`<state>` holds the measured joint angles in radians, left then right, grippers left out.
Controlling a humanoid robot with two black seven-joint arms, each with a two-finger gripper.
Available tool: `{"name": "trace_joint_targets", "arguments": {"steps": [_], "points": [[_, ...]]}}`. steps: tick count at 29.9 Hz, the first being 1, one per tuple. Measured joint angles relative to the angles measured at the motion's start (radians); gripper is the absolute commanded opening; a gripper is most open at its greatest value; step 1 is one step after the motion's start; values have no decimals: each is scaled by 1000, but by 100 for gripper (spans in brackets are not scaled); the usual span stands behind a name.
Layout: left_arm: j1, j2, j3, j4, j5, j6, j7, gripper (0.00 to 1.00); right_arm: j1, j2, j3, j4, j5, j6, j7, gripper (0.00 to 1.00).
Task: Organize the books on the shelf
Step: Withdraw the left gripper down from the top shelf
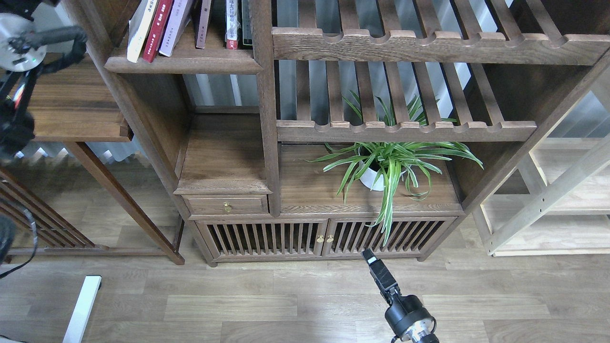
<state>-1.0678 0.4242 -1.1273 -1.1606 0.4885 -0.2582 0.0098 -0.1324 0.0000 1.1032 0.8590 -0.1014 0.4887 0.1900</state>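
Several books lean to the right on the shelf (183,63), a dark-brown board at the top left of the bookcase. From the left stand a pale yellowish book (137,26), a dark red book (157,26) and a pale lavender book (174,24). More books (231,24) stand to their right. My left arm (16,35) shows at the left edge as a silver joint and black cable, left of the shelf, with its gripper out of view. My right gripper (368,256) points up over the floor in front of the cabinet doors. It is dark, and its fingers cannot be told apart.
A potted spider plant (381,166) stands on the lower board under slatted racks (405,128). A small drawer (226,206) and slatted cabinet doors (295,238) sit below. A dark side table (76,114) stands left, a pale wooden frame (548,200) right, and a white bar (83,307) lies on the floor.
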Motion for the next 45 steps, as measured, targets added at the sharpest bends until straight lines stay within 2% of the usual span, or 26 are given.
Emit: {"name": "trace_joint_targets", "arguments": {"steps": [8, 10, 12, 16, 24, 31, 35, 45], "points": [[271, 67, -169, -236, -101, -23, 5, 35, 8, 0, -10, 16, -1, 0, -2, 99], [345, 68, -209, -278, -118, -49, 6, 35, 5, 0, -15, 53, -5, -3, -4, 99], [411, 68, -245, -298, -129, -111, 8, 35, 0, 0, -22, 107, -7, -37, -6, 99], [512, 64, -291, -308, -137, -217, 7, 36, 8, 0, -27, 205, -8, -116, -7, 99], [709, 36, -311, -307, -234, -230, 10, 36, 37, 0, -41, 338, -10, -214, -10, 99], [864, -36, -264, -273, -330, -230, 99, 40, 128, 0, -42, 380, -11, -282, -11, 99], [893, -67, -213, -222, -335, -230, 129, 46, 164, 0, -31, 387, -10, -305, -11, 99], [841, -131, -132, -169, -337, -230, 134, 50, 238, 0, -23, 443, -8, -318, -11, 99]]}}
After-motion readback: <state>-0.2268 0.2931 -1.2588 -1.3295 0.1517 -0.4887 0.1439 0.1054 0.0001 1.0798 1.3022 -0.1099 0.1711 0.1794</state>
